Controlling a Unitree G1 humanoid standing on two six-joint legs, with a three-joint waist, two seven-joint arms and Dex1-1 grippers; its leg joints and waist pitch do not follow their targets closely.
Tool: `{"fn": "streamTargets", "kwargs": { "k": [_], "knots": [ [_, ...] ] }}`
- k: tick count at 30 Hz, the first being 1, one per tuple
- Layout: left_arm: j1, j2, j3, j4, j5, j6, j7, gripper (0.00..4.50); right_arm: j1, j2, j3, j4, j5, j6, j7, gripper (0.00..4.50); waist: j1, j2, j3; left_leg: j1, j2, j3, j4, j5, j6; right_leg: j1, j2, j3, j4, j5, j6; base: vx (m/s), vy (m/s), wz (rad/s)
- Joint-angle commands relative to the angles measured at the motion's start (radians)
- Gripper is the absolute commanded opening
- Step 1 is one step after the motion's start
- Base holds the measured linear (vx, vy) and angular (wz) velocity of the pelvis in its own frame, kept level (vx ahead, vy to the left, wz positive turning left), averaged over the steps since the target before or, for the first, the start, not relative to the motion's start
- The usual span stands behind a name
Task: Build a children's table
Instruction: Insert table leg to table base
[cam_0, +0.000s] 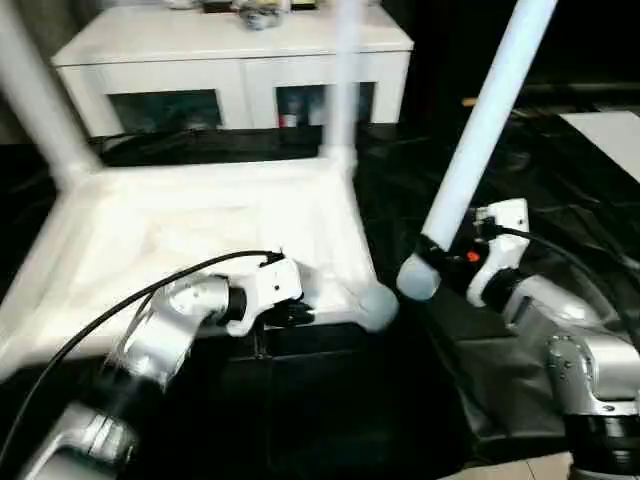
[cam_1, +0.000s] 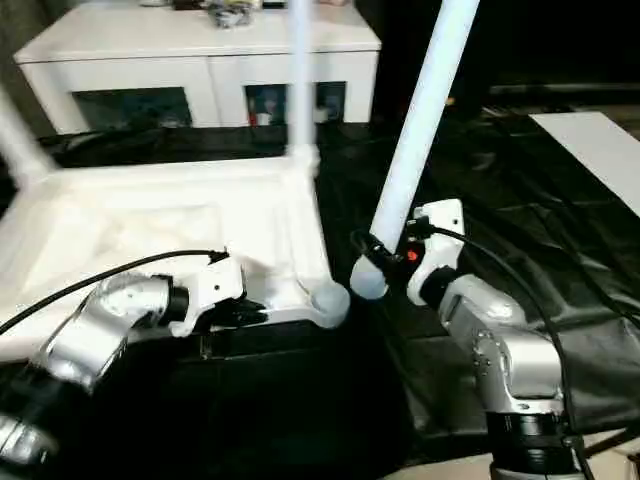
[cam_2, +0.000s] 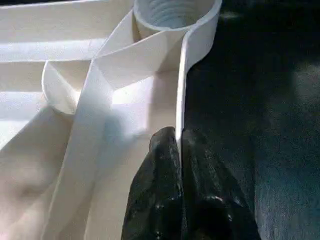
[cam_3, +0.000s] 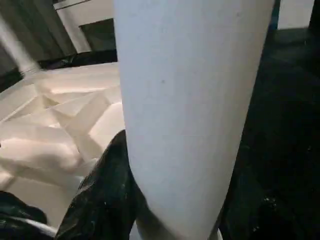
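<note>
Table top (cam_0: 190, 240) lies upside down on black sheeting (cam_1: 560, 300), ribs up, two legs (cam_0: 340, 90) standing in its far corners. Left gripper (cam_2: 178, 137) is pinched shut on the rim beside the empty near-corner socket (cam_2: 172, 12). Right gripper (cam_1: 385, 258) clasps a loose leg (cam_0: 480, 140), tilted, just beside that corner. White cabinet (cam_0: 230, 60) stands behind.

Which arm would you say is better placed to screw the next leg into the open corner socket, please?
The right: its end effector already holds a loose leg beside the empty socket, while the left end effector pinches the tabletop's rim.
</note>
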Motion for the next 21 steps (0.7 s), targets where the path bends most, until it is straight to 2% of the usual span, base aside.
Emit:
{"fn": "streamTargets", "kwargs": {
  "k": [1,5,8,11,12,14,15,16,19,21],
  "knots": [
    [0.055,0.017,0.005,0.019,0.092,0.135,0.086,0.01,-0.02,0.007,-0.003,-0.013,0.014,0.018,-0.012,1.86,0.012,-0.005,-0.041,0.015,0.073,-0.041,-0.087,-0.245,0.004,0.023,-0.06,0.039,-0.088,-0.111,-0.24,0.0,0.0,0.0],
    [0.068,0.007,-0.007,-0.031,0.099,0.186,0.109,0.01,-0.02,0.016,0.006,-0.016,0.011,0.02,-0.02,1.86,0.011,-0.003,-0.039,0.017,0.07,-0.04,-0.088,-0.264,-0.008,0.019,-0.055,0.04,-0.091,-0.132,-0.234,0.0,0.0,0.0],
    [0.064,-0.009,-0.015,-0.057,0.068,0.184,0.116,0.01,-0.023,0.018,0.013,-0.015,0.007,0.021,-0.021,1.86,0.013,-0.002,-0.041,0.019,0.07,-0.041,-0.089,-0.272,-0.016,0.018,-0.054,0.04,-0.091,-0.127,-0.23,0.0,0.0,0.0],
    [0.056,-0.001,-0.04,-0.059,0.042,0.08,0.071,0.01,-0.028,0.003,0.033,-0.017,0.001,0.014,0.01,1.86,0.016,-0.002,-0.041,0.017,0.069,-0.04,-0.088,-0.267,-0.014,0.018,-0.054,0.04,-0.092,-0.114,-0.225,0.0,0.0,0.0],
    [0.055,0.003,-0.051,-0.073,0.026,0.047,0.044,0.01,-0.031,-0.021,0.062,-0.025,-0.009,-0.007,0.06,1.86,0.017,-0.009,-0.043,0.017,0.069,-0.04,-0.087,-0.252,-0.007,0.019,-0.053,0.04,-0.091,-0.091,-0.223,0.0,0.0,0.0],
    [0.052,-0.005,-0.048,-0.077,0.014,0.051,0.039,0.01,-0.035,-0.034,0.079,-0.028,-0.009,-0.021,0.095,1.86,0.022,-0.004,-0.046,0.017,0.071,-0.038,-0.085,-0.219,0.0,0.02,-0.054,0.039,-0.083,-0.036,-0.227,0.0,0.0,0.0],
    [0.049,-0.009,-0.047,-0.078,0.01,0.051,0.037,0.01,-0.037,-0.039,0.085,-0.028,-0.008,-0.026,0.111,1.86,0.022,-0.013,-0.047,0.015,0.07,-0.037,-0.081,-0.194,0.012,0.025,-0.055,0.039,-0.078,-0.003,-0.236,0.0,0.0,0.0],
    [0.044,-0.015,-0.048,-0.08,0.002,0.052,0.033,0.01,-0.042,-0.046,0.094,-0.028,-0.005,-0.033,0.136,1.86,0.023,-0.013,-0.049,0.015,0.07,-0.035,-0.077,-0.156,0.028,0.024,-0.055,0.039,-0.076,0.042,-0.243,0.0,0.0,0.0],
    [0.032,-0.017,-0.056,-0.072,-0.002,0.05,0.024,0.0,-0.058,-0.049,0.104,-0.014,0.0,-0.04,0.166,1.86,0.033,-0.014,-0.05,0.016,0.071,-0.032,-0.071,-0.107,0.06,0.025,-0.056,0.038,-0.07,0.098,-0.259,0.0,0.0,0.0],
    [0.014,-0.019,-0.071,-0.046,-0.002,0.038,0.013,0.0,-0.092,-0.045,0.116,0.039,-0.004,-0.06,0.2,1.86,0.039,-0.023,-0.051,0.016,0.071,-0.03,-0.069,-0.089,0.073,0.026,-0.056,0.038,-0.068,0.108,-0.265,0.0,0.0,0.0]
  ]
}}
